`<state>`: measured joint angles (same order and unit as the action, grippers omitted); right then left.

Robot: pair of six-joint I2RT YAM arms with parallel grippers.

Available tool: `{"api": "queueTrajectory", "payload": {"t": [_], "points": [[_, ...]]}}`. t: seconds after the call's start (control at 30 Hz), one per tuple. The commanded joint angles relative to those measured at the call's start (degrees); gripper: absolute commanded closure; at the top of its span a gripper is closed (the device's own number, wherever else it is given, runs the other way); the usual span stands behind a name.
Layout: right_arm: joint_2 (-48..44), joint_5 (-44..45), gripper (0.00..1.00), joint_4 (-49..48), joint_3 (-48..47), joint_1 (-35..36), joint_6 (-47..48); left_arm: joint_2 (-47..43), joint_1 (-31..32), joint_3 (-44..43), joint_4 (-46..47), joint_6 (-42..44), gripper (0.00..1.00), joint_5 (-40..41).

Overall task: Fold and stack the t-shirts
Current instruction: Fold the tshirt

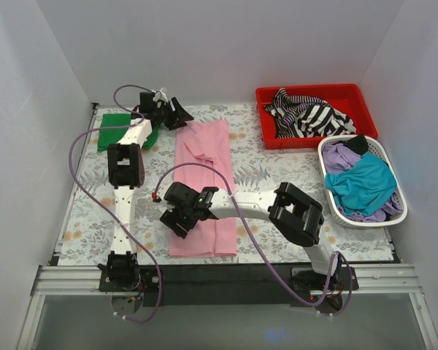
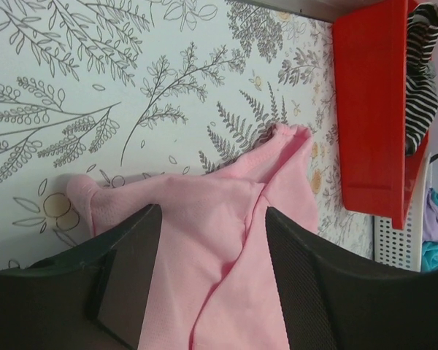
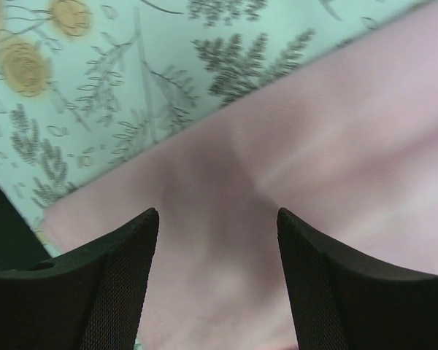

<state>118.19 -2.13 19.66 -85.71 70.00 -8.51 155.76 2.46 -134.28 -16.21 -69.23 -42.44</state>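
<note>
A light pink t-shirt (image 1: 204,182) lies folded into a long strip down the middle of the table. My left gripper (image 1: 177,115) is open at its far left corner, jaws astride the pink cloth (image 2: 226,255). My right gripper (image 1: 177,220) is open over the shirt's near left edge, pink cloth (image 3: 226,240) between its jaws. A dark green t-shirt (image 1: 117,130) lies folded at the far left, partly under the left arm. A black-and-white striped shirt (image 1: 310,113) fills a red bin. Purple (image 1: 341,157) and teal (image 1: 363,182) shirts lie in a white basket.
The red bin (image 1: 314,138) stands at the far right; its side also shows in the left wrist view (image 2: 365,109). The white basket (image 1: 394,219) sits in front of it at the right edge. White walls close in the floral-patterned table (image 1: 87,211) on three sides.
</note>
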Motion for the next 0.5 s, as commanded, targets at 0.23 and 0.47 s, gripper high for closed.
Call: {"api": "queueTrajectory", "payload": {"t": [0.23,0.47], "points": [[-16.9,21.1,0.26,3.1,-2.7,-9.5,4.0,-23.7,0.0,11.3,-4.2,8.3,0.25,12.8],[-23.8,18.7,0.26,2.6,6.7,-21.6,0.5,-45.8,0.4,35.8,-3.7,7.2,0.11,14.6]]}}
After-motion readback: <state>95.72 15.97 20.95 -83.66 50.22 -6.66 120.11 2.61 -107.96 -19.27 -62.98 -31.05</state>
